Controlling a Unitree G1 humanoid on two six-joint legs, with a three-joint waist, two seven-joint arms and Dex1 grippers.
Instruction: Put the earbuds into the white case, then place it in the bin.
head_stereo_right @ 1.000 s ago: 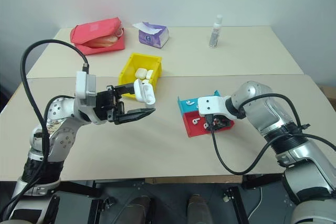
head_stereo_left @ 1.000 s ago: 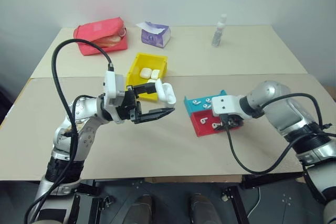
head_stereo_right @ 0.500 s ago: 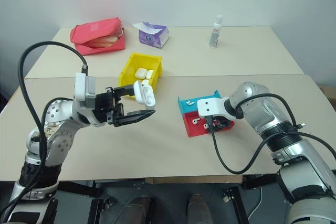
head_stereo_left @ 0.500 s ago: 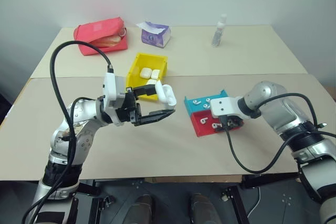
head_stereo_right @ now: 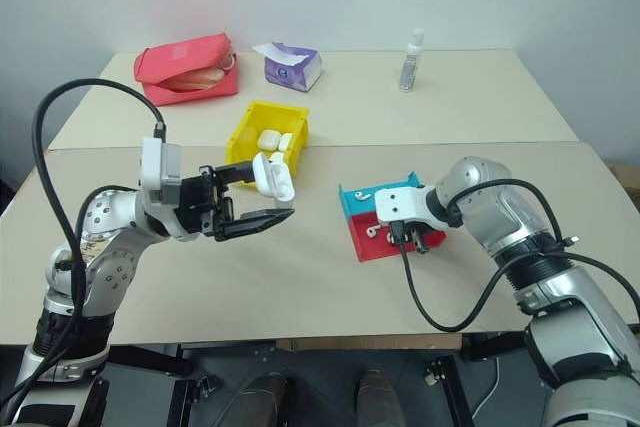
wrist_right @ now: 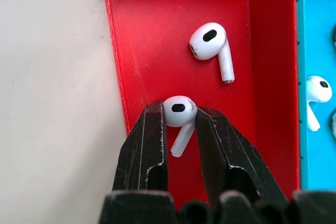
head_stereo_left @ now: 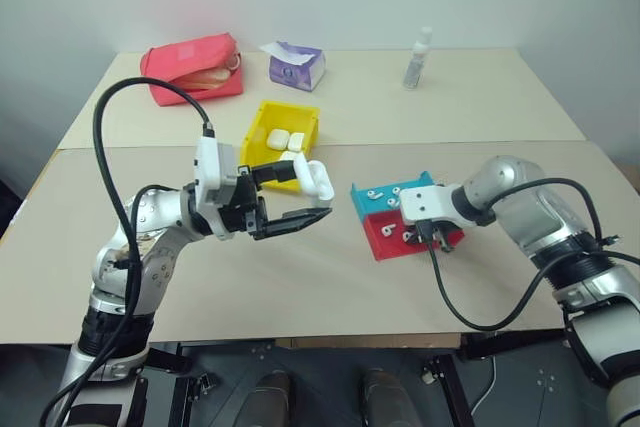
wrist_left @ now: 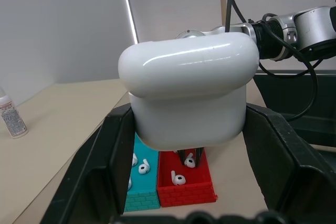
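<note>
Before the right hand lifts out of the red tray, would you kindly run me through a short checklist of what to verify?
1. Right hand closed on a tiny glossy white earbud in the shallow red plastic tray: ok, both fingers touch it.
2. Second earbud in the tray clear of the fingers: ok, it lies apart.
3. Left hand holding the small glossy white case: ok, between both fingers.
4. Case lid open to receive the earbud: ok, lid stands raised.
5. Bright yellow plastic bin has room: ok, three cases inside, space left.
6. Earbud grip firm enough to lift: cannot tell.
</note>
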